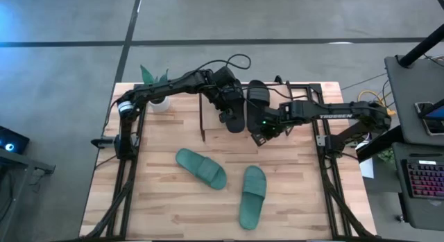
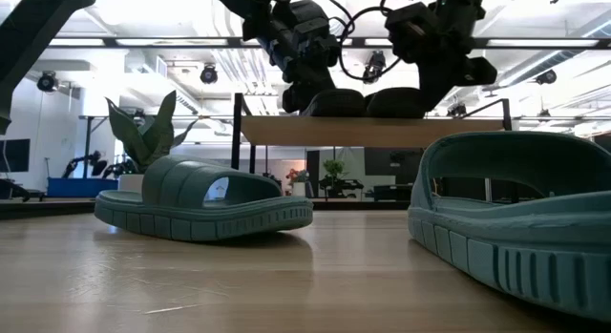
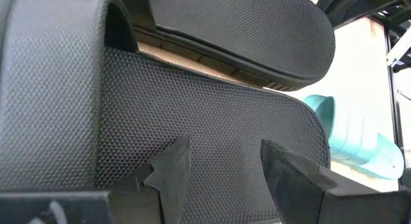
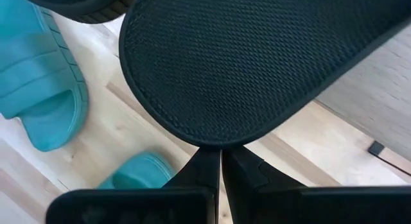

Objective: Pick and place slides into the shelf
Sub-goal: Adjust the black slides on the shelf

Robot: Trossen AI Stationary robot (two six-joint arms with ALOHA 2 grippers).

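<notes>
Two black slides lie side by side on the shelf's wooden top board (image 1: 215, 134), soles down: the left one (image 1: 236, 118) and the right one (image 1: 258, 95). My left gripper (image 3: 221, 176) stands open just over the left slide's footbed (image 3: 212, 121), behind its strap (image 3: 51, 89). My right gripper (image 4: 221, 169) is shut, its tips at the heel end of the right black slide (image 4: 257, 63). Two teal slides (image 1: 201, 168) (image 1: 253, 195) lie on the table nearer the front edge. My left gripper's open fingers (image 3: 170, 179) slant down over the heel half of the left slide's footbed; I cannot tell whether they touch it. My right gripper's shut fingertips (image 4: 212, 160) meet the rim of the right slide's heel (image 4: 218, 142) from the near side, slanting down; whether they press it I cannot tell.
A small potted plant (image 1: 154, 79) in a white cup stands at the table's far left. The shelf's black frame (image 2: 237, 133) rises at the far middle. Bare wood lies along the table's left and right sides (image 1: 156, 200).
</notes>
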